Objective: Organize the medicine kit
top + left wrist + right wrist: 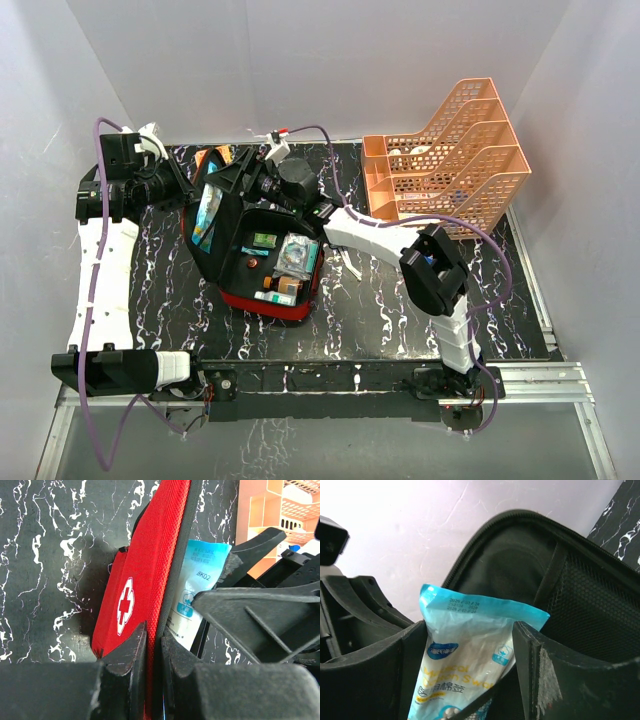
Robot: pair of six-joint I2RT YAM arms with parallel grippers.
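Observation:
The medicine kit [262, 292], a red soft case, lies open on the black marbled table. Its lid [212, 215] stands upright. My left gripper [152, 632] is shut on the lid's edge; the red cloth with the red cross on a white patch [125, 605] faces outward. A blue and white cotton swab packet [465, 650] sits in the lid's black mesh pocket [590, 610]. My right gripper [469, 625] is open, one finger on each side of the packet. In the left wrist view the packet [200, 580] shows behind the lid. In the top view the right gripper [240, 180] is at the lid.
Small boxes and packets [295, 255] fill the kit's base. An orange tiered tray [450, 160] stands at the back right. A small orange thing [212, 157] lies behind the kit, and a white item [345, 262] lies just right of it. White walls surround the table.

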